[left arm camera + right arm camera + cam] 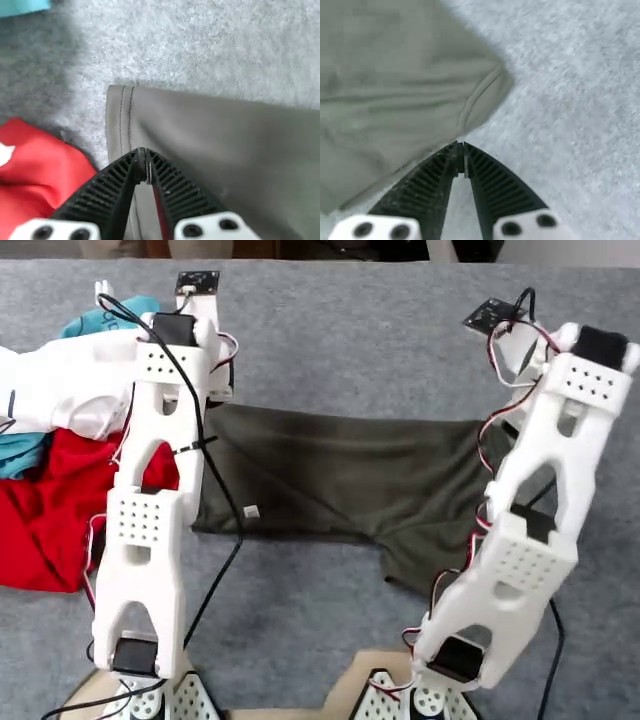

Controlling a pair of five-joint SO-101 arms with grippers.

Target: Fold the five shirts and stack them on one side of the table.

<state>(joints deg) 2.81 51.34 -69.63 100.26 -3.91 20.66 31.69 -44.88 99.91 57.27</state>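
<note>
Olive shirt [340, 475] lies folded in half lengthwise on the counter [350, 350] between the arms. Left tool [142, 160] is clenched over its hem and right tool [460, 152] is clenched at the opposite corner, grip on cloth unclear. Best to lift both ends level, together, cloth taut.

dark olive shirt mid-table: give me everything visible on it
The olive shirt lies folded in half lengthwise on the grey table between the two arms. Its cloth looks soft and lightly creased. One sleeve juts toward the arm bases, and a small white tag sits near that edge. Its double-stitched hem ends beside the red shirt. The left gripper and right gripper sit with shut fingers at its opposite ends; whether they pinch cloth is unclear.
</note>
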